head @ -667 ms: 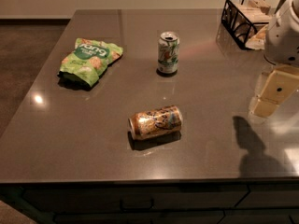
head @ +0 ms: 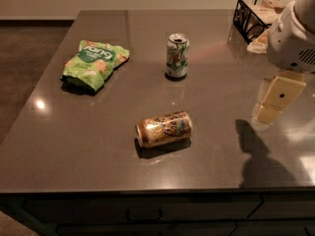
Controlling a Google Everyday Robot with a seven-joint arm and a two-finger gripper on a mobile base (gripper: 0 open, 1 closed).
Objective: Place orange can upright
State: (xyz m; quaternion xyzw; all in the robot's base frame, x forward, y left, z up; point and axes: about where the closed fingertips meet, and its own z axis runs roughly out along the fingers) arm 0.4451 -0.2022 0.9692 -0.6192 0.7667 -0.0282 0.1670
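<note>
The orange can (head: 164, 129) lies on its side near the middle of the dark grey counter (head: 98, 132), its silver top pointing left. My gripper (head: 273, 102) hangs at the right edge of the view, above the counter and well to the right of the can, with nothing visibly in it. Its shadow falls on the counter below it.
A white and green can (head: 177, 55) stands upright behind the orange can. A green snack bag (head: 94, 63) lies at the left. A black wire basket (head: 256, 16) with napkins stands at the back right. The counter's front edge runs along the bottom.
My gripper has shifted slightly to the left and down. The cans and the bag have not moved.
</note>
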